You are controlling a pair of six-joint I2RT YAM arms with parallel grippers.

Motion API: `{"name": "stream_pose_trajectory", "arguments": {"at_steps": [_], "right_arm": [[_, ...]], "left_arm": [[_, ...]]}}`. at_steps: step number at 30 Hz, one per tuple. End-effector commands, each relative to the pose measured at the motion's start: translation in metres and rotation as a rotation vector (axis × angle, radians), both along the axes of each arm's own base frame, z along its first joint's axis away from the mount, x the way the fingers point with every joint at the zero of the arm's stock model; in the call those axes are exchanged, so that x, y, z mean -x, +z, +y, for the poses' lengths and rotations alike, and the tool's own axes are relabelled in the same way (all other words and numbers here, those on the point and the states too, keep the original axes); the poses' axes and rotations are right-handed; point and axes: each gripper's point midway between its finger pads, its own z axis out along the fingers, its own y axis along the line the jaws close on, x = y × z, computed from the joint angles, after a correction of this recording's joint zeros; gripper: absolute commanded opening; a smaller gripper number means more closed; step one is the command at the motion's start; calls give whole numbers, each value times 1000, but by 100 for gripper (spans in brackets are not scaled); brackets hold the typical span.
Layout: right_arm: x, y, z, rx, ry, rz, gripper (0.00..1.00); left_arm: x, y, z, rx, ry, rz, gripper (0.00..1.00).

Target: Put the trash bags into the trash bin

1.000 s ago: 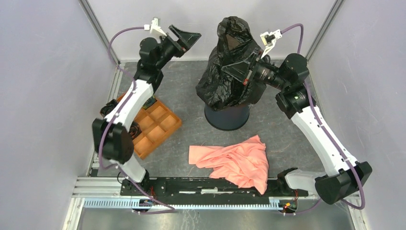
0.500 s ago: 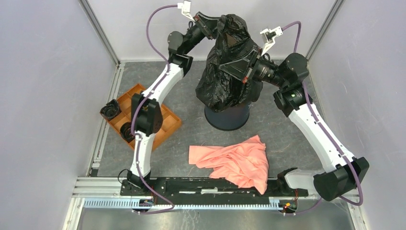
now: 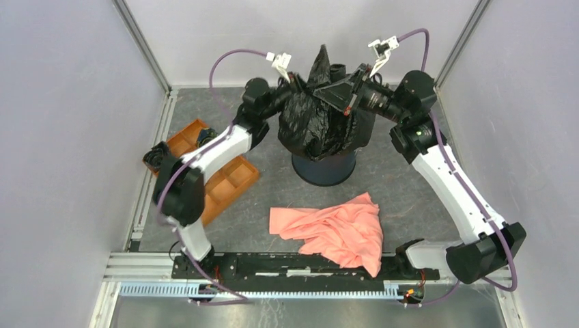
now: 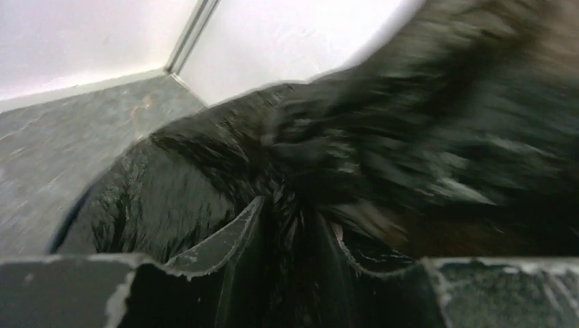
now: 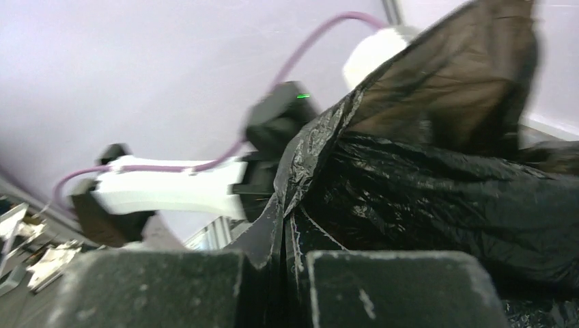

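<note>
Both left gripper (image 4: 292,236), right gripper (image 5: 285,236) pinch trash bags (image 3: 319,124), peak up, over trash bin (image 3: 324,171).

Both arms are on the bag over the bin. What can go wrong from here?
1. The trash bag drapes outside the trash bin and hides its rim. Pushing down may bunch film on top rather than inside.
2. The right gripper pinches thin film. Opposing pulls with the left gripper may tear it.
3. Side loads could tip the tall bin.
</note>
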Motion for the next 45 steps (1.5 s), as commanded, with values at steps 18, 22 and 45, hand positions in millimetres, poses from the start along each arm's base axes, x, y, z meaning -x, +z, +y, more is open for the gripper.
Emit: {"name": "stream_pose_trajectory", "arguments": {"at_steps": [18,22,45], "right_arm": [[-83,-57,-36,227,-317,-36,0],[-89,-56,-41,207,-308,-42,0],[-68,-34,-41,76,-164,-31,1]], "left_arm": [[15,-48,23,-513,395,76,50],[28,-22,33,-479,388,36,63],[148,62,112,-277,54,-403,52]]}}
